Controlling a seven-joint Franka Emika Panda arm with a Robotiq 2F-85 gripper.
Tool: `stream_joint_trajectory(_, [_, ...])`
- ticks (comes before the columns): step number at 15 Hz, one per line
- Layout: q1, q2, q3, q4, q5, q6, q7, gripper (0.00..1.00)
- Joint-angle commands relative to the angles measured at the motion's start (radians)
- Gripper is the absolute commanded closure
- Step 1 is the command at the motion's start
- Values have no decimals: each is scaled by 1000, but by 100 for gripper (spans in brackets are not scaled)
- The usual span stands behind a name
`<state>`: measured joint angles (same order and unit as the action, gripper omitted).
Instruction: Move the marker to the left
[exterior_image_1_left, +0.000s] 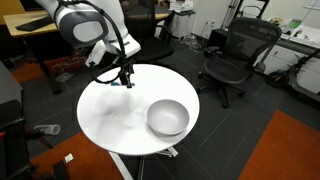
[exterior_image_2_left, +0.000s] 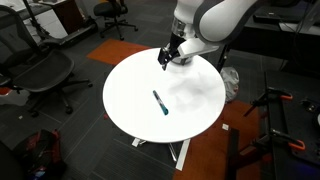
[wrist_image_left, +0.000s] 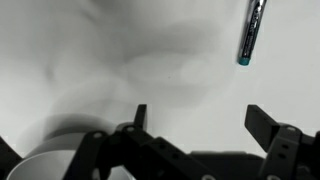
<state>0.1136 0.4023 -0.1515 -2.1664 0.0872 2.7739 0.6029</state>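
Note:
The marker (exterior_image_2_left: 160, 102), a short dark pen with a teal end, lies flat near the middle of the round white table (exterior_image_2_left: 195, 120). It also shows at the top right of the wrist view (wrist_image_left: 250, 35). Its teal end shows just left of the gripper's fingertips in an exterior view where the grey bowl (exterior_image_1_left: 167, 118) stands on the table (exterior_image_1_left: 105, 115). My gripper (exterior_image_2_left: 166, 57) hovers over the far part of the table, apart from the marker. In the wrist view the gripper (wrist_image_left: 200, 120) is open and empty, with bare table between the fingers. It also shows in an exterior view (exterior_image_1_left: 125, 78).
The bowl's rim shows at the bottom left of the wrist view (wrist_image_left: 35, 165). Black office chairs (exterior_image_1_left: 235, 55) (exterior_image_2_left: 45, 70) stand around the table. A desk (exterior_image_1_left: 40, 25) is behind the arm. The floor has orange carpet patches (exterior_image_1_left: 285, 150).

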Motion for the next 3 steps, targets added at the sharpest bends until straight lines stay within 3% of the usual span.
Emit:
stream_joint_trajectory(1, [-1,1,0,2,3,-1,-5,0])
stream_joint_trajectory(3, [-1,1,0,2,3,-1,-5,0])
